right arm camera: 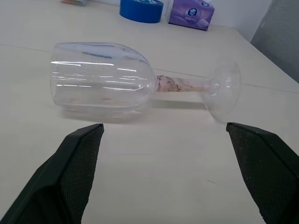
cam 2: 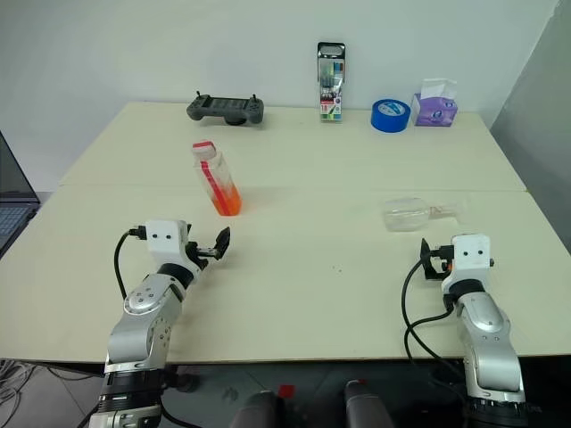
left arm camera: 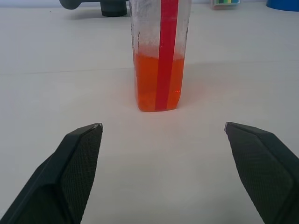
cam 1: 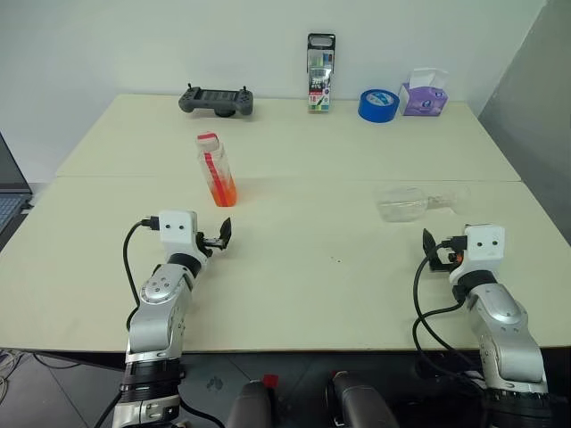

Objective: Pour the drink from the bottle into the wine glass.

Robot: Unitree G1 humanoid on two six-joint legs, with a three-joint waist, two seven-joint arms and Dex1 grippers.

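While our left gripper (left arm camera: 162, 127) hangs wide apart and empty, the bottle (cam 1: 217, 169) stands upright just ahead of it, its drink (left arm camera: 156, 83) filling the lower part. Farther right, the wine glass (right arm camera: 135, 80) lies on its side before our right gripper (right arm camera: 163, 125), equally spread and empty.

Your head pair looks down over the table (cam 1: 294, 294); wrist cameras sit low, close, facing forward across it.
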